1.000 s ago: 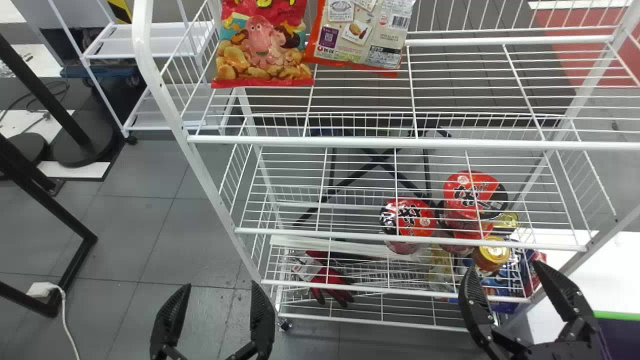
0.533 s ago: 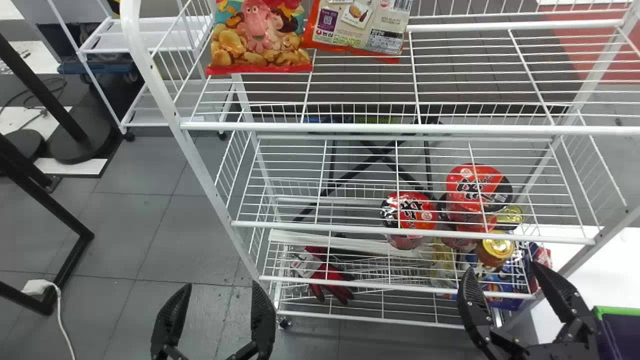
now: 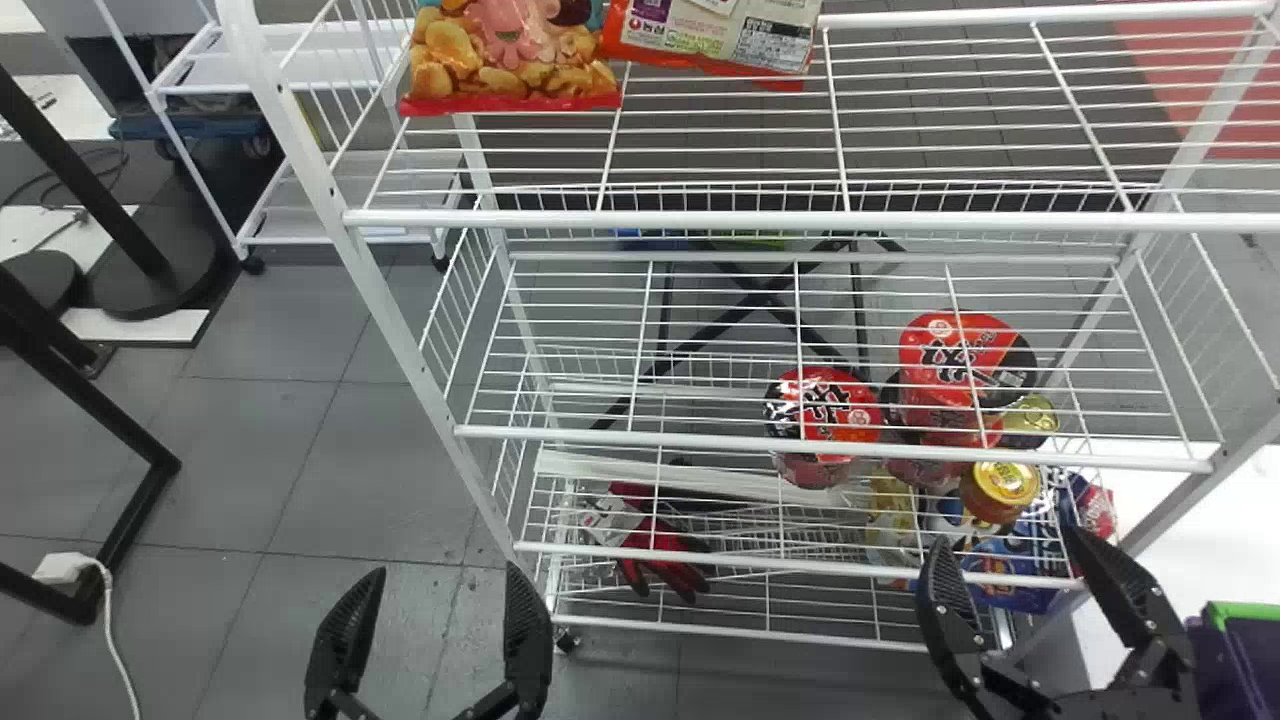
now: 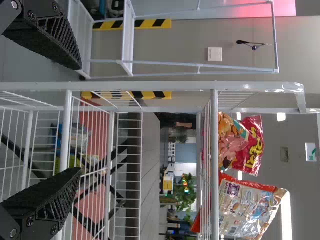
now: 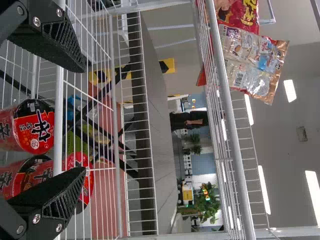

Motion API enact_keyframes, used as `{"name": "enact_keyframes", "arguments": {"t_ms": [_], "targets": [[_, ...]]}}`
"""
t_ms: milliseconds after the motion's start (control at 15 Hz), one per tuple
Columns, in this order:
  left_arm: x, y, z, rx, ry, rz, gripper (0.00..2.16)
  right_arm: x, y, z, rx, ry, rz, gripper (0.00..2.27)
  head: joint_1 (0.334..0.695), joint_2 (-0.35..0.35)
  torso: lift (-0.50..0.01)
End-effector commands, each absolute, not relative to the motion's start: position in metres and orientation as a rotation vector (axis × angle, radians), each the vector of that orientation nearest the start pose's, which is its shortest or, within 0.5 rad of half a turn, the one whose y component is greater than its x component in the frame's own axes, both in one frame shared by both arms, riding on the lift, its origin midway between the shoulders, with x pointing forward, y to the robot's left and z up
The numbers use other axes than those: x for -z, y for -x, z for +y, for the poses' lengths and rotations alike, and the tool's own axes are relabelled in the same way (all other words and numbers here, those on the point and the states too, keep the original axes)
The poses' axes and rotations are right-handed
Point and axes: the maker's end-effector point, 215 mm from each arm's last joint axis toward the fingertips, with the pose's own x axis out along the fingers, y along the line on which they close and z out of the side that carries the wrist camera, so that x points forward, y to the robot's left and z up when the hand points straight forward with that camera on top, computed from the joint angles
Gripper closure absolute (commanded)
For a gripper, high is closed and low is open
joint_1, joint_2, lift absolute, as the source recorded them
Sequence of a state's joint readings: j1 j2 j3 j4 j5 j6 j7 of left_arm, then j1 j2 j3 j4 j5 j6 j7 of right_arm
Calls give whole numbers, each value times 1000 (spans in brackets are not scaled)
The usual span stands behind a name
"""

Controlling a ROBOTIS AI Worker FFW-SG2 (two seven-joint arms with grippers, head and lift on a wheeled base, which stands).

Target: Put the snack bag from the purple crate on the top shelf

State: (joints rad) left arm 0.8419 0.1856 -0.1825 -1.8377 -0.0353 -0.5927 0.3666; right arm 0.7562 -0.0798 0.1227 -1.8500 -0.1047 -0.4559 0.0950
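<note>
Both grippers stand open and empty before the rack in the head view: the left gripper (image 3: 444,568) over the floor, the right gripper (image 3: 1005,533) by the lower shelves. Their own wrist views show the left gripper (image 4: 80,119) and right gripper (image 5: 85,119) with fingers wide apart. At the head view's lower right edge is part of the purple crate (image 3: 1240,665) with a green rim; its inside is cut off. The white wire top shelf (image 3: 700,218) holds a red snack bag (image 3: 505,55) and an orange-edged bag (image 3: 720,35) at its left.
Red noodle cups (image 3: 822,415) and yellow-lidded jars (image 3: 1000,490) sit on lower shelves, with red gloves (image 3: 665,560) low down. The rack's left post (image 3: 330,200) rises beside the shelves. A black stand (image 3: 90,420) is at far left, a white table (image 3: 1170,560) at right.
In the head view the rack and its bags have slid upward and grown slightly larger, and the crate's rim sits a little higher. Both grippers keep nearly the same place and stay open.
</note>
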Motion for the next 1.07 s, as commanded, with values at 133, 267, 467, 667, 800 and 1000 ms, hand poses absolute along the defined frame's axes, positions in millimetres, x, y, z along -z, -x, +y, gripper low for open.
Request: {"name": "enact_keyframes", "arguments": {"t_ms": [133,267,467,667,800,1000], "targets": [[401,-286,220,-88,-14,-7,90,404,-326,-163,-195,-114,26,124,695,110,-280],[401,-285,218,-87,-10,-5,90,404,-326,-163,-197,-112,23,124,695,110,-288],[402,-285,217,-87,-9,-1,90,404,-326,-163,-194,-112,23,124,695,108,-300],[402,-285,216,-87,-7,-1,90,405,-326,-165,-195,-106,27,124,695,104,-312],[401,-285,216,-86,-8,-3,90,404,-325,-165,-195,-104,26,124,695,102,-320],[402,-285,214,-84,-6,-1,90,402,-323,-164,-198,-97,25,124,695,99,-331]]}}
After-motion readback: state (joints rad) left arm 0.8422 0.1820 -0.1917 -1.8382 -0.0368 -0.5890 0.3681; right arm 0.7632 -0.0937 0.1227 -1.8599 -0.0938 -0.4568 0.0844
